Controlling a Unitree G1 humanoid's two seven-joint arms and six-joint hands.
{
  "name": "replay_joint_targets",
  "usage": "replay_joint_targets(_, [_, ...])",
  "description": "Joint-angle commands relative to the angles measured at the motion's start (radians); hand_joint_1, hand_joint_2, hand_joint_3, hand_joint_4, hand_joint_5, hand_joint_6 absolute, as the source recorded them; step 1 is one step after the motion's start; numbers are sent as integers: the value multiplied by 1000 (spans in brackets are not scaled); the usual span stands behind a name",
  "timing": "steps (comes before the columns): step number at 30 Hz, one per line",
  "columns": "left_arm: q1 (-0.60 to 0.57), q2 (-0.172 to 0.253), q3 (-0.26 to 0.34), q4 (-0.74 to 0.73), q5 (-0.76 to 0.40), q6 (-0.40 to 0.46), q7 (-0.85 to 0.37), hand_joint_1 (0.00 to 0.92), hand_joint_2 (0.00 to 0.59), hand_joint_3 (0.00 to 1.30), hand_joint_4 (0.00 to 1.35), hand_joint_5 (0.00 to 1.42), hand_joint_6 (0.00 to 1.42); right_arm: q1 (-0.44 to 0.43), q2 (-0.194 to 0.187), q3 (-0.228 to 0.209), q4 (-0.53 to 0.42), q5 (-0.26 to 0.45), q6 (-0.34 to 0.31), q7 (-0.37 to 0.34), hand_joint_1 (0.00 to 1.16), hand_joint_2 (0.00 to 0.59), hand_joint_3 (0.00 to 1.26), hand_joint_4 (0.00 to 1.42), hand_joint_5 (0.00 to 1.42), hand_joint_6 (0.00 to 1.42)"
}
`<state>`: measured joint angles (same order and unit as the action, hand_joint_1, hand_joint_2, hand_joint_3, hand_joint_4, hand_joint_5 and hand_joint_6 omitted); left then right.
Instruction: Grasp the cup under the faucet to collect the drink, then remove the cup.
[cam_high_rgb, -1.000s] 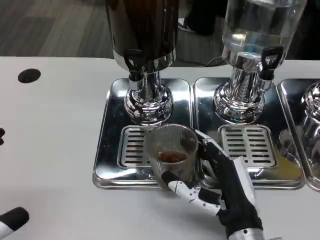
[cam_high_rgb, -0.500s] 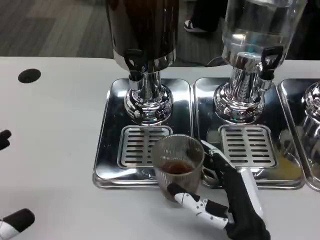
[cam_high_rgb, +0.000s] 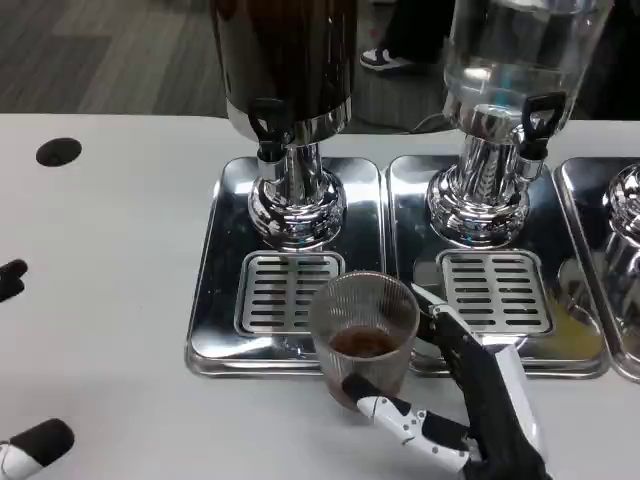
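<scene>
A ribbed clear cup (cam_high_rgb: 364, 335) with a little brown drink in its bottom is gripped by my right hand (cam_high_rgb: 470, 405), whose fingers wrap its front and right side. The cup is over the front edge of the left steel drip tray (cam_high_rgb: 225, 260), well in front of the dark dispenser's black faucet (cam_high_rgb: 268, 122). At the lower left edge of the picture, fingertips of my left hand (cam_high_rgb: 30, 440) show with nothing in them.
A second dispenser with clear liquid (cam_high_rgb: 510, 60) stands on its own tray (cam_high_rgb: 570, 340) to the right, and a third tray (cam_high_rgb: 620, 250) shows at the right edge. A black hole (cam_high_rgb: 58, 151) marks the table at the far left.
My right hand has drawn the cup toward me and slightly right, from over the drip grate to the tray's front edge. The left fingertips shifted a little.
</scene>
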<state>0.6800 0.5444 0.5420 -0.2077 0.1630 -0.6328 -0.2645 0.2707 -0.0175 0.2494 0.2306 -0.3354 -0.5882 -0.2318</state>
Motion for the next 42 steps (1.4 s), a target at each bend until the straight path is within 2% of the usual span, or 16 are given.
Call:
replay_joint_targets(1, [13, -4, 12, -13, 0, 3, -6, 0, 6, 0, 0, 0, 0, 12, -4, -4, -35, 12, -61, -1, 830, 213, 277, 304, 261, 197])
replay_joint_targets(17, [21, -7, 13, -36, -1, 9, -6, 0, 6, 0, 0, 0, 0, 39, -6, -13, -11, 16, -101, 1, 830, 213, 281, 308, 261, 200])
replay_joint_targets(42, [28, -14, 20, -55, -9, 19, -8, 0, 6, 0, 0, 0, 0, 15, -2, -30, 122, 18, -150, -7, 830, 213, 285, 318, 274, 201])
